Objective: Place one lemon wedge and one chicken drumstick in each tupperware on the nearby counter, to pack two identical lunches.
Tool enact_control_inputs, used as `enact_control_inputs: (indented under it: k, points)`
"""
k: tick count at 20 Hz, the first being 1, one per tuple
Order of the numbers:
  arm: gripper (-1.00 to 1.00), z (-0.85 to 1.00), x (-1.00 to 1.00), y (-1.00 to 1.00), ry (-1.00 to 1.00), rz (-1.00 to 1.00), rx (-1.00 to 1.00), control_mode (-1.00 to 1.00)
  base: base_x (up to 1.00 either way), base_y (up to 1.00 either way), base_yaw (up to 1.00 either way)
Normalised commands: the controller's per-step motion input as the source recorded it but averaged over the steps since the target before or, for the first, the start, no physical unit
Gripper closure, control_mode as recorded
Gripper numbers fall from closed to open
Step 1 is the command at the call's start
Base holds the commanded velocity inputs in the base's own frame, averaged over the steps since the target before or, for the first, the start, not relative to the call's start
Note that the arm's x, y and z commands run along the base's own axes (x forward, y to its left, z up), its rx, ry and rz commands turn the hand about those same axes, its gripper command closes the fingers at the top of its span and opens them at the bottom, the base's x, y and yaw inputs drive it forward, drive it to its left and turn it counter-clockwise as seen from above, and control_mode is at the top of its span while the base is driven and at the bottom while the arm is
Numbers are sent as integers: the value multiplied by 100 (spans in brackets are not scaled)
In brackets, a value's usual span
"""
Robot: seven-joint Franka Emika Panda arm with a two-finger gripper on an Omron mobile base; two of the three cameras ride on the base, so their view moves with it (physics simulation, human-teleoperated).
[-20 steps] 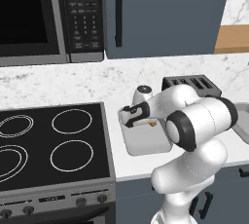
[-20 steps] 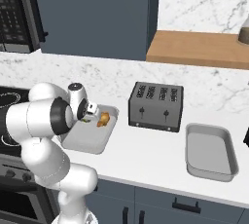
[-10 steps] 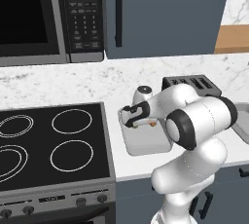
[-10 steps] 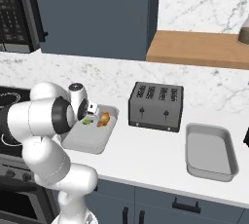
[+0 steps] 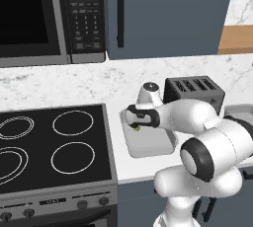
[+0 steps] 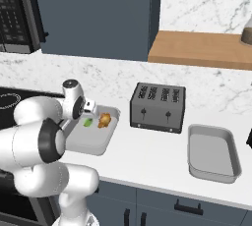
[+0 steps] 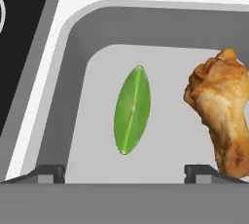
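the gripper (image 7: pixel 124 172) hung over the near tupperware (image 6: pixel 81 144) with its jaws spread wide and nothing between them. in the hand view the dark fingertips (image 7: pixel 46 172) stood far apart at the bottom, and the green lemon wedge (image 7: pixel 132 110) lay flat on the tray floor between and just beyond them, touching neither. right beside it, a small gap away, sat the golden chicken drumstick (image 7: pixel 222 116), also on the tray floor.

from the right base view both pieces showed in the same tray, near its far end, the green wedge to the left and the drumstick next to it, with the gripper just above. that tray sat on the counter (image 6: pixel 147 154) between the stovetop (image 5: pixel 47 147) and the toaster (image 6: pixel 157 107). the second tupperware (image 6: pixel 212 152) lay on the counter on the other side of the toaster, well apart from the first, and its floor looked bare.

from the left base view the hand covered most of the near tray's far end, with a sliver of green peeking out underneath.
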Motion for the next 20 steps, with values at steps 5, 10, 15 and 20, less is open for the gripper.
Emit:
enact_control_inputs:
  k: [5, 10, 15, 20]
  points:
    - [-100, 50, -76, -31, -7, 0, 0, -100, 0, 0, 0]
    - [-100, 59, -56, -28, -3, 0, 0, -100, 0, 0, 0]
    - [-100, 56, -47, -36, 0, 0, 0, -100, 0, 0, 0]
    - [-100, 45, -65, -14, -6, 0, -3, -100, 0, 0, 0]
